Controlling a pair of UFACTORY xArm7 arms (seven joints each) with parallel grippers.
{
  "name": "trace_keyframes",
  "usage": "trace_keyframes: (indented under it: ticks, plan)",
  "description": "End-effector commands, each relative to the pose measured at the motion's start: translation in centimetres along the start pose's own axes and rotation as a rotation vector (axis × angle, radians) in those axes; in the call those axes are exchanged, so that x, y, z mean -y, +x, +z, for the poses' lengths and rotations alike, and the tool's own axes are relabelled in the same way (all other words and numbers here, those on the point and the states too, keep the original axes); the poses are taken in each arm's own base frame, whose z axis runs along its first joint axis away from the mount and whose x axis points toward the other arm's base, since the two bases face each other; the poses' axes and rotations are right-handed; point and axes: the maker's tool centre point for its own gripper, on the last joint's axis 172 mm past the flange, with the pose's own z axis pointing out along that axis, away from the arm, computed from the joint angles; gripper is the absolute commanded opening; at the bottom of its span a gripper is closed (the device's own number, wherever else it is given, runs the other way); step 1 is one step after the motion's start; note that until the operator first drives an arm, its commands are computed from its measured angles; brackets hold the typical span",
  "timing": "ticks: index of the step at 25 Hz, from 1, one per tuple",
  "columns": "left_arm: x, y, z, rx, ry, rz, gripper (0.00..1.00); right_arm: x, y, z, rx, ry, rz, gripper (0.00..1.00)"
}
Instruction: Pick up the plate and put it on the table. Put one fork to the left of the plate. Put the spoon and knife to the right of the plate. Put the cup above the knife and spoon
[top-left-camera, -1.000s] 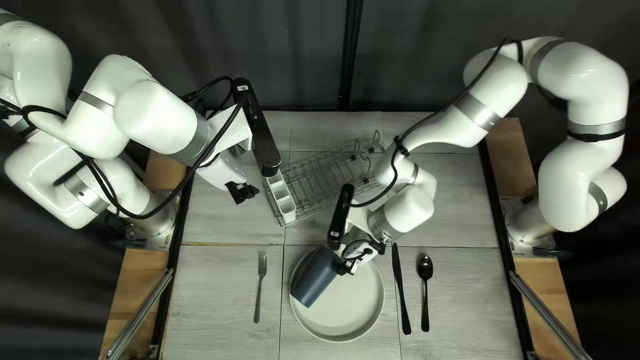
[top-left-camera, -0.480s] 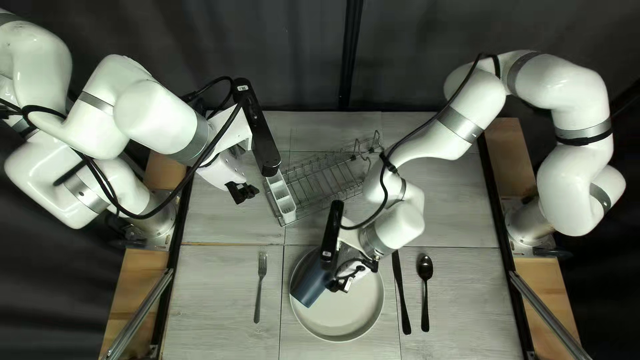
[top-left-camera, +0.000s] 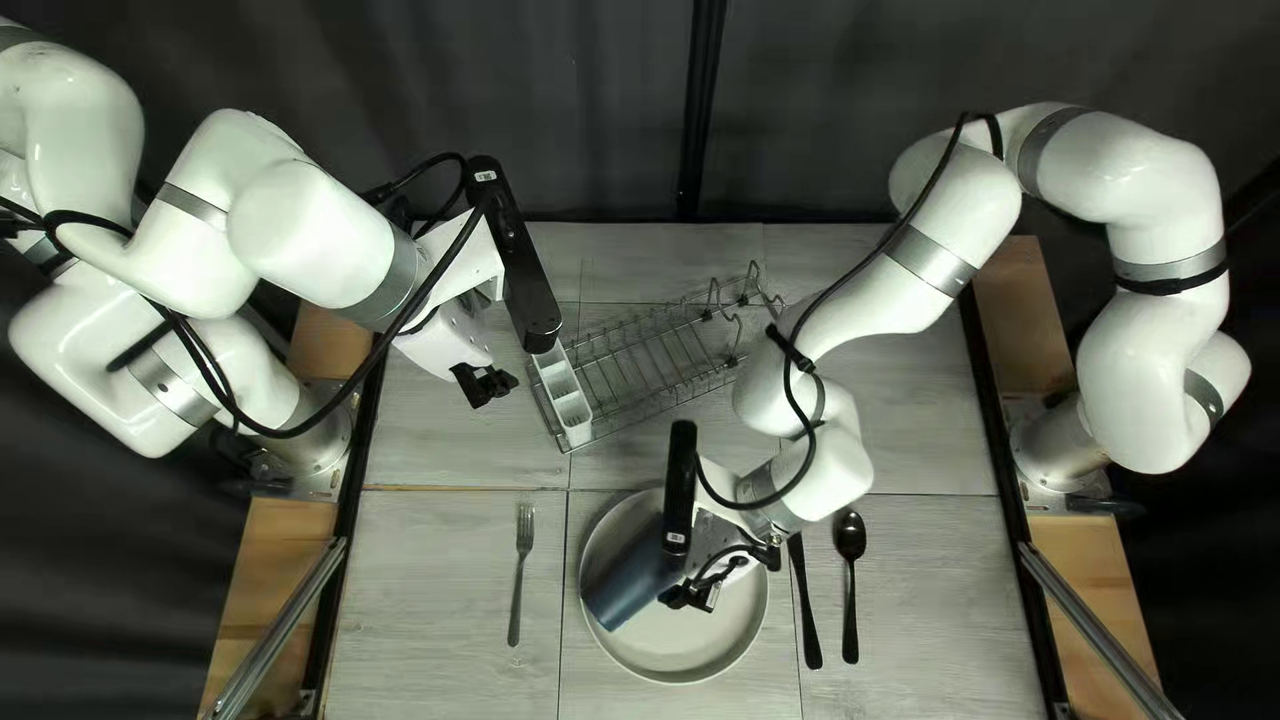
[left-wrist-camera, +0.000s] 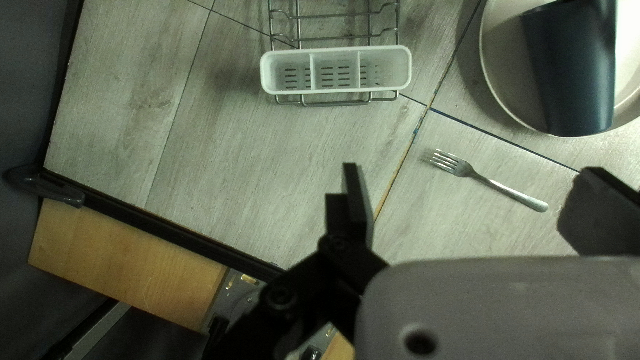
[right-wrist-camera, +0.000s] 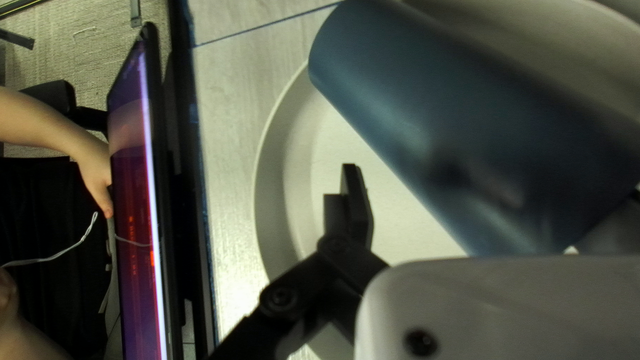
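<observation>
My left gripper (top-left-camera: 486, 384) hangs open and empty left of the white caddy in the top left view; the left wrist view shows this gripper (left-wrist-camera: 475, 183) with fingers wide apart. My right gripper (top-left-camera: 696, 594) is over the plate (top-left-camera: 667, 656), beside the dark blue cup (top-left-camera: 627, 587), which lies on its side on the plate. Seen from the right wrist, this gripper (right-wrist-camera: 490, 190) is open, with bare plate showing between one finger and the cup (right-wrist-camera: 460, 127); its other finger is mostly hidden. The fork (top-left-camera: 520, 574) lies left of the plate, the knife (top-left-camera: 807, 614) and spoon (top-left-camera: 850, 536) right of it.
Behind the plate stands a wire dish rack (top-left-camera: 654, 367) with a white caddy (top-left-camera: 566, 400) at its left end. The right wrist view also shows a screen (right-wrist-camera: 137, 220) beyond the table edge and a person's arm (right-wrist-camera: 47, 127) beside it.
My right gripper has moved toward the table's near edge and turned, staying close to the cup. The left arm, plate and cutlery look unmoved; the cup has shifted slightly toward the near edge.
</observation>
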Motion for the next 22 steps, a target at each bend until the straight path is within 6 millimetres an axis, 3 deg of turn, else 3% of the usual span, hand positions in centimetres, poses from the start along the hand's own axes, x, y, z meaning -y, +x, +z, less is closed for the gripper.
trace_keyframes:
  ticks: [1,11,22]
  plan:
    - [0.0,0.0,0.0,0.000,0.000,0.000,1.00,-0.3,-0.4,0.1,-0.004,0.012,0.000,1.00]
    - [0.0,0.0,0.0,0.000,0.000,0.000,1.00,1.0,-0.3,-0.9,-0.028,0.039,-0.017,1.00]
    - [0.0,0.0,0.0,0.000,0.000,0.000,1.00,4.1,0.2,-2.0,-0.034,0.090,-0.046,1.00]
